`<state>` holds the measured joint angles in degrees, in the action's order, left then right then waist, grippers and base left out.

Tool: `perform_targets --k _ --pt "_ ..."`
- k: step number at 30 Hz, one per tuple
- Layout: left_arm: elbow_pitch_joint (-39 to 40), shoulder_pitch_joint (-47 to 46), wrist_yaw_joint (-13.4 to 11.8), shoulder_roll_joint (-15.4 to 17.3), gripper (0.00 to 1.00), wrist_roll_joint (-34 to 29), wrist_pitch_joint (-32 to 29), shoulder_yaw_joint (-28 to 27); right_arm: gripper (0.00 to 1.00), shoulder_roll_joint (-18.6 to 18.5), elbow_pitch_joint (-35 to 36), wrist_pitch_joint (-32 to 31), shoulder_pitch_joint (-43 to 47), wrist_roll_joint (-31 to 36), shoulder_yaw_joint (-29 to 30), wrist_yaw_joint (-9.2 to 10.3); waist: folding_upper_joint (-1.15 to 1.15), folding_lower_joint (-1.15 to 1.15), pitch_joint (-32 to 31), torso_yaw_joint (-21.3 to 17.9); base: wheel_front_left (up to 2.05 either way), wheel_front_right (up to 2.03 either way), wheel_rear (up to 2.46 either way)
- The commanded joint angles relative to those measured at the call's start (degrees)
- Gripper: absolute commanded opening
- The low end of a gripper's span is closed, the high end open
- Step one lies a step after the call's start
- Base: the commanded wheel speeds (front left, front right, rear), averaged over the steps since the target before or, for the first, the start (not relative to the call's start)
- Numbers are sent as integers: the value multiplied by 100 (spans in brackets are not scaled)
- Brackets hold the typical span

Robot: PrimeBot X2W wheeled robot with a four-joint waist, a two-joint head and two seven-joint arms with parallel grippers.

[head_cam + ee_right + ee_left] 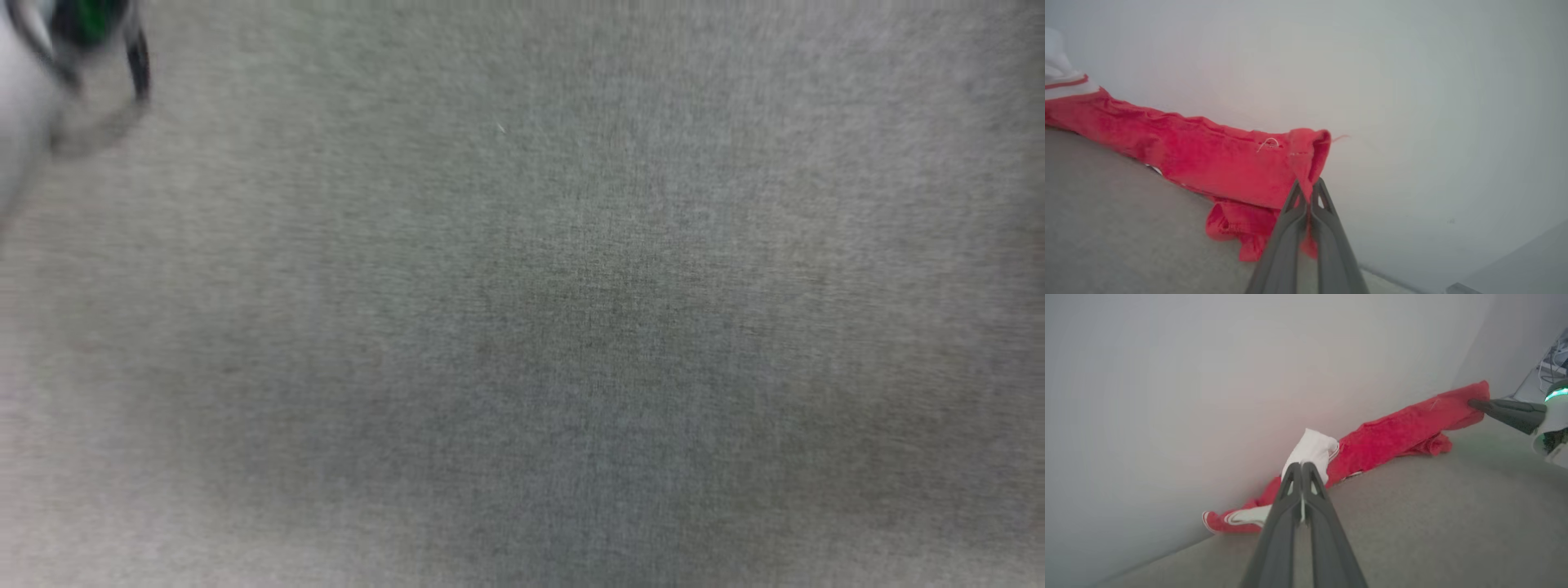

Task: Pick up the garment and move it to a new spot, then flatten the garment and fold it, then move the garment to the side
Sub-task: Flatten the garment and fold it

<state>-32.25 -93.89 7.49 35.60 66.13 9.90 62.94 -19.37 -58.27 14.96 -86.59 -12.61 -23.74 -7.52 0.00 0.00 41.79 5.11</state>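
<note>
well, the left gripper (1302, 468) has its two dark fingers pressed tight together, pinching the white sleeve (1312, 449) of the garment (1396, 430) right at the tips. beyond those fingers and off to their right, the red cloth runs in a creased, bunched band to the right gripper (1472, 403), whose tips bite into its far red end. in the right wrist view that gripper's fingers are likewise squeezed closed, with a fold of red hem caught between them. the rest of the garment stretches away to their left, up to a striped white sleeve. below the left fingers the lower folds rest on the grey fabric surface (1433, 522). a pale wall (1208, 375) stands just behind the cloth. a red-and-white striped edge (1216, 522) lies left of the left fingers.
</note>
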Motion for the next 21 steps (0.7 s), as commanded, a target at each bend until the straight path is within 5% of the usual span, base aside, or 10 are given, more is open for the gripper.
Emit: perform_targets --k 1,10,21 --pt "246 308 -5 165 0 134 -60 151 0 -124 106 9 343 -275 -184 6 0 0 -695 81 0 0 0" --pt "1768 2208 -133 1172 0 854 -144 751 0 -1104 1420 -432 2486 -2011 -1025 6 0 0 -1928 60 0 0 0" --pt "4003 4680 -1484 2490 0 1499 259 969 0 -2232 2991 -678 5091 -2962 -1170 6 0 0 -2831 -15 0 0 0"
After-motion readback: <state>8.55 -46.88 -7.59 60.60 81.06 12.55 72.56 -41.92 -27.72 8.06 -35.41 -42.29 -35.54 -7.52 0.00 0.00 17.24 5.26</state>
